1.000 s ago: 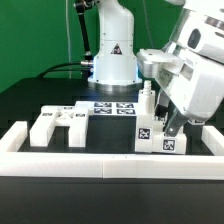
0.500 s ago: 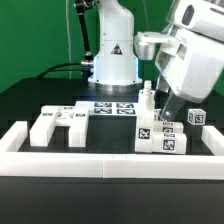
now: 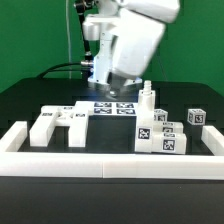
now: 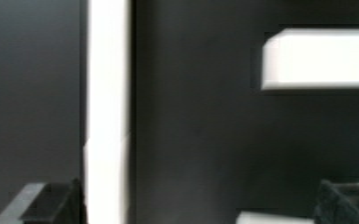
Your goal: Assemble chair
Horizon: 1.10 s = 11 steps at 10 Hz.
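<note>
Several white chair parts lie on the black table. A flat notched part (image 3: 58, 124) lies at the exterior view's left. A stack of tagged blocks (image 3: 161, 134) with an upright peg (image 3: 149, 97) stands at the right, and a small tagged cube (image 3: 197, 117) sits beside it. My gripper (image 3: 121, 89) hangs blurred above the middle back, clear of all parts. In the wrist view my gripper (image 4: 194, 202) has its fingers (image 4: 43, 205) wide apart with dark table, a white strip and the end of a white part between them, near a white block (image 4: 327, 60).
The marker board (image 3: 112, 108) lies at the back middle, below the arm. A long white border rail (image 3: 100, 161) runs along the front, with ends turning back at both sides. The robot base (image 3: 112, 66) stands behind.
The arm has swung from beside the tagged stack at the right up and to the left, over the middle back. The small cube at the right has come into view.
</note>
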Each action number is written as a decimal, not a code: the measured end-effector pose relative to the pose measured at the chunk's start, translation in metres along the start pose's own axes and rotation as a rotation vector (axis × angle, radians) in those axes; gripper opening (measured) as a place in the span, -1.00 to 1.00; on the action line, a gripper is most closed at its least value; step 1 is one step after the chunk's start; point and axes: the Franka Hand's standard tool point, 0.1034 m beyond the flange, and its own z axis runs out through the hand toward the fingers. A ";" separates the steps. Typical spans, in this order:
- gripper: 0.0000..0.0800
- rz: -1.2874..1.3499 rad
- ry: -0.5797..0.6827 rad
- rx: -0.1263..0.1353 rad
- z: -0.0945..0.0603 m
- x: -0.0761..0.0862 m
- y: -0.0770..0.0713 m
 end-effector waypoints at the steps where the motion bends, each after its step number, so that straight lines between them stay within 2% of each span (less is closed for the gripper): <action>1: 0.62 0.010 0.002 0.005 0.004 -0.007 -0.005; 4: 0.62 0.022 0.002 0.006 0.004 -0.004 -0.005; 6: 0.62 0.194 0.010 -0.002 0.017 -0.006 -0.008; 8: 0.62 0.477 0.011 0.025 0.026 -0.012 -0.025; 10: 0.62 0.623 0.010 0.052 0.034 -0.014 -0.032; 11: 0.62 0.704 0.015 0.055 0.033 -0.012 -0.032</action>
